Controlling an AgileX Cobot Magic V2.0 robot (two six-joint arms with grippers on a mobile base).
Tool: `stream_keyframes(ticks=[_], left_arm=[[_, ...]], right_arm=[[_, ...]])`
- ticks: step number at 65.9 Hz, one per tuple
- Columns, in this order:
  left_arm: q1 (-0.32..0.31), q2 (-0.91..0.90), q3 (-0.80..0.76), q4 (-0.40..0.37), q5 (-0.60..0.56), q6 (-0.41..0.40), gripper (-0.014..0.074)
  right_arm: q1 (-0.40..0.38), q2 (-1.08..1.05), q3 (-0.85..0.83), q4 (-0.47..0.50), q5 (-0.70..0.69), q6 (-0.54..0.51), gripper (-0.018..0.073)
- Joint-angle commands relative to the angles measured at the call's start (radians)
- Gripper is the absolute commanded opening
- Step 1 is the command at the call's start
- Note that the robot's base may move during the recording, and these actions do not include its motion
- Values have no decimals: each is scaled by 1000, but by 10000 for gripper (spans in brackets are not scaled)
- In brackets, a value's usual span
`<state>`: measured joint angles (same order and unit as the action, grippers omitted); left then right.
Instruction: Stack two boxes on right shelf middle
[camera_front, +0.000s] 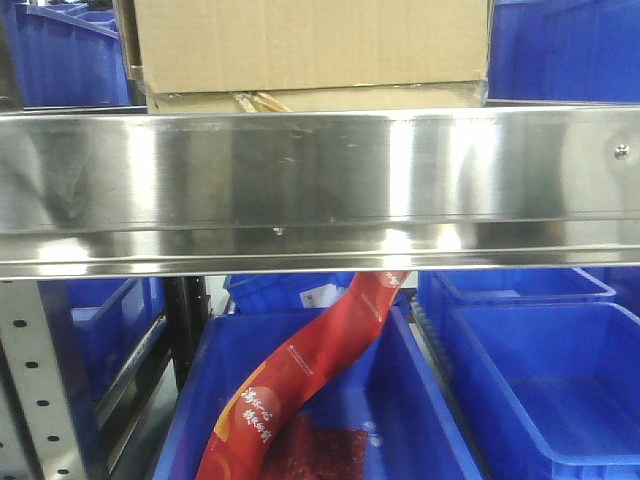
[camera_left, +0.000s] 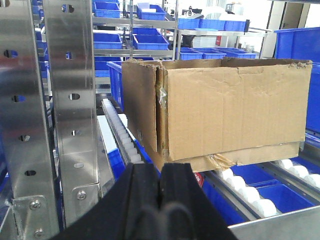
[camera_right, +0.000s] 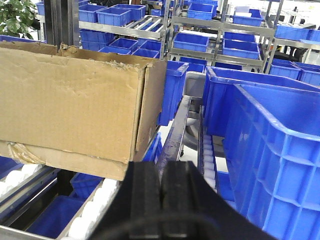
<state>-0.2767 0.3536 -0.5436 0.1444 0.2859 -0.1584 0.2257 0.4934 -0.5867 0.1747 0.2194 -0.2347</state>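
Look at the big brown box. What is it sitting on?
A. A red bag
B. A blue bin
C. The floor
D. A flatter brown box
D. In the left wrist view the tall box rests on a flat box whose edge sticks out underneath, with a crumpled tape scrap on it; both lie on the shelf's white rollers.

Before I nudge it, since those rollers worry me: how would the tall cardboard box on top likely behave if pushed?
The tall box would probably flex: its faces are wrinkled and its top edge is torn. It sits on the flat box, which rests on white rollers, so a push may send both gliding. Its broad shape seems unlikely to tip. Both claws look shut and apart from it.
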Motion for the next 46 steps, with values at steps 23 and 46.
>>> stream_keyframes(ticks=[23,46], left_arm=[[129,-51,43,-2,-29,1,-111],[334,-317,383,-30,-170,1,-111]], right_arm=[[-4,-6,3,-7,-28,-2,-154],[-4,-6,3,-7,-28,-2,-154]])
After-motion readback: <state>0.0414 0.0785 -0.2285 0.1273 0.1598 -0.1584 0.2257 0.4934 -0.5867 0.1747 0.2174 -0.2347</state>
